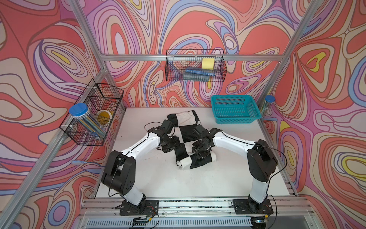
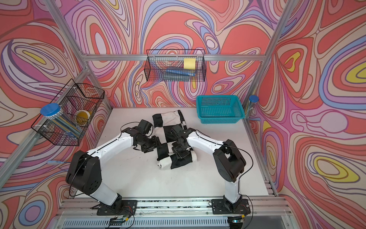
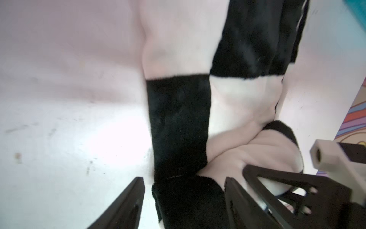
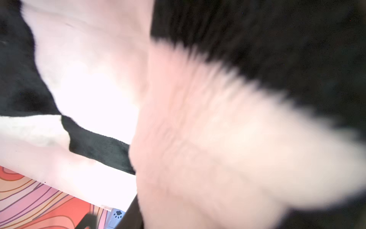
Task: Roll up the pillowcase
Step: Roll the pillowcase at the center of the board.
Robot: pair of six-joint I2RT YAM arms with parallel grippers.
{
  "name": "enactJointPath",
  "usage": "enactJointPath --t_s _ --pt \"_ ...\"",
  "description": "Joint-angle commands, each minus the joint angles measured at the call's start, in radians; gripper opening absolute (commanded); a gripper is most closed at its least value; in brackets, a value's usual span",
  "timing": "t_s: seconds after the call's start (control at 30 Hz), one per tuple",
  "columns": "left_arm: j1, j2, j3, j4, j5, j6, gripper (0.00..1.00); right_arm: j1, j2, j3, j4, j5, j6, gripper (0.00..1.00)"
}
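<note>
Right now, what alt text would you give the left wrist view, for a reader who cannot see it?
A black-and-white checkered pillowcase lies as a long strip on a white table, running away from the camera. The left gripper, jaws open, straddles its near black end, and the right gripper sits at a bunched white fold beside it.

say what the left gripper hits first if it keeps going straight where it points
Most likely the pillowcase: a black fold of it sits between the open jaws of the left gripper, though depth is unclear.

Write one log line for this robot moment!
pillowcase: partly rolled | left gripper: open at roll | right gripper: on roll, state unclear
</note>
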Motion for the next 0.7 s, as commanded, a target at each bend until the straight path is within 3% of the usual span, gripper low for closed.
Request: enactJointPath --t_s 0.0,0.1,0.2,0.27,0.37,0.6,0.67 --pt "0.021 -0.025 0.045 -0.074 -0.066 0.064 0.71 -0.024 0.036 0.044 -0.007 0.025 -0.056 0.40" --pt "0.020 -0.017 0.048 -0.052 0.068 0.079 0.64 -0.039 0.057 0.071 0.011 0.019 -0.069 0.45" --pt "0.000 -0.053 0.028 -0.038 0.126 0.094 0.50 -0.055 0.088 0.116 0.002 0.002 -0.095 0.49" --pt "-0.011 -0.074 0.023 -0.059 0.164 0.135 0.34 -0.065 0.106 0.142 -0.004 -0.003 -0.103 0.50" --pt "-0.040 -0.106 0.002 -0.071 0.230 0.190 0.00 -0.081 0.133 0.168 -0.003 -0.007 -0.121 0.51" --pt "-0.090 -0.015 -0.012 0.025 0.320 0.185 0.00 -0.118 0.219 0.229 0.021 -0.024 -0.167 0.43" --pt "-0.094 0.032 -0.004 0.061 0.288 0.167 0.00 -0.129 0.232 0.235 0.035 -0.027 -0.172 0.43"
